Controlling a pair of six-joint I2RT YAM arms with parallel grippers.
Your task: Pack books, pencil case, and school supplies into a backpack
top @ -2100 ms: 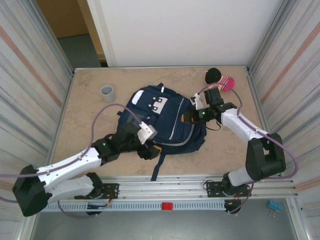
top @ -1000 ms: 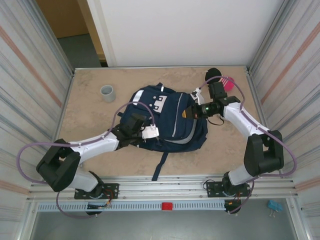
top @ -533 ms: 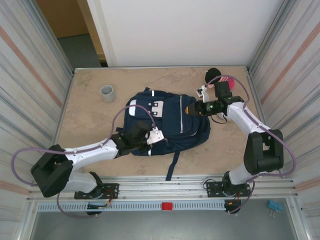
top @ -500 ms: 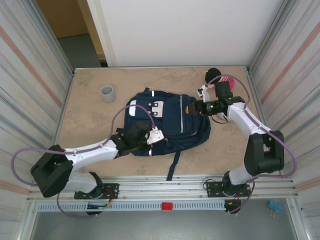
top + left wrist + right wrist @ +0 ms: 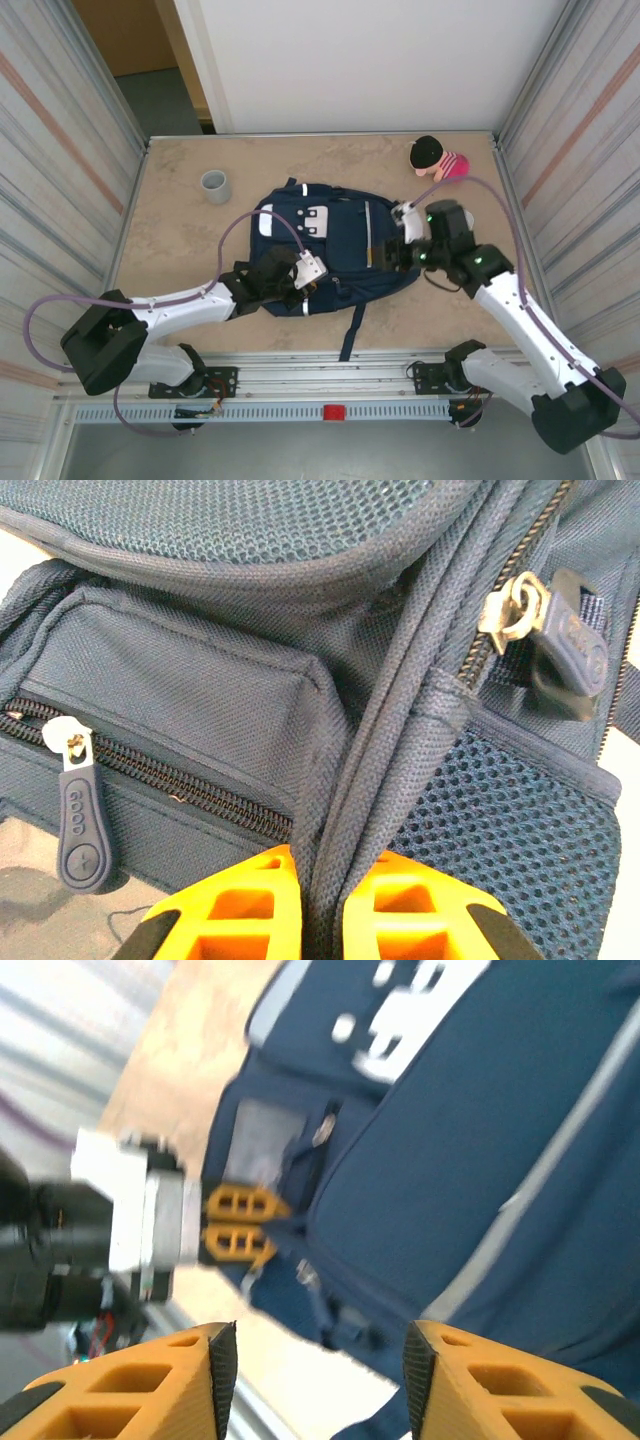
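— What is being carried by the beige, stone-patterned table (image 5: 170,240)?

— Several things are being borne directly on it. The navy backpack (image 5: 340,240) is being supported flat, stretched between the left gripper (image 5: 316,288) and the right gripper (image 5: 384,256), with its strap (image 5: 352,325) being trailed over bare tabletop on the near side of both.

— And apart from it?

— A grey cup (image 5: 214,185) is being held upright well beyond the left gripper and off to its left. A pink and black plush toy (image 5: 437,159) is being carried beyond the right gripper, slightly to its right, near the far edge. Neither is being touched by the backpack.
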